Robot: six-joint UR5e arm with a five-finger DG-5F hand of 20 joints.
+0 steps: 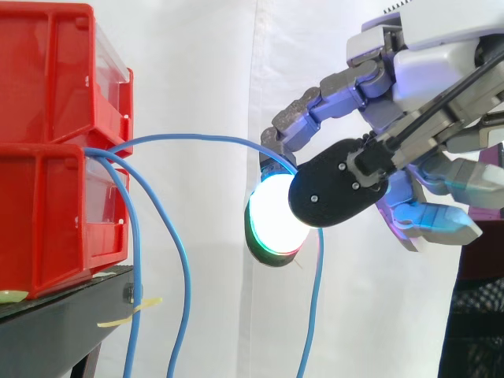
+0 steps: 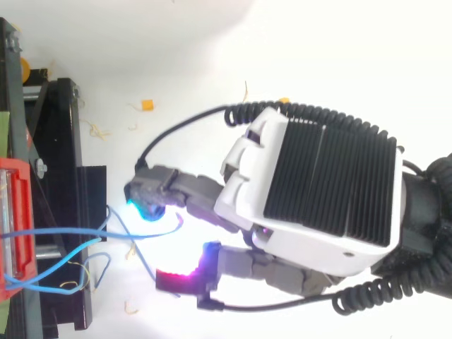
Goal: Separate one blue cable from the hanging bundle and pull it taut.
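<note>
The blue cable (image 1: 197,137) leaves the red bins (image 1: 47,118) in a slack arc, passes between my glowing fingertip (image 1: 276,213) and thumb, then drops free below. My hand (image 1: 339,185) is closed in a pinch on it, well apart from the other cables (image 1: 185,299) hanging beside the bench (image 1: 55,323). Assessment: separation looks achieved, tension not yet. Recommendation: pinch firmly and draw level, away from the bins, until the arc straightens, without letting the cable slip.
</note>
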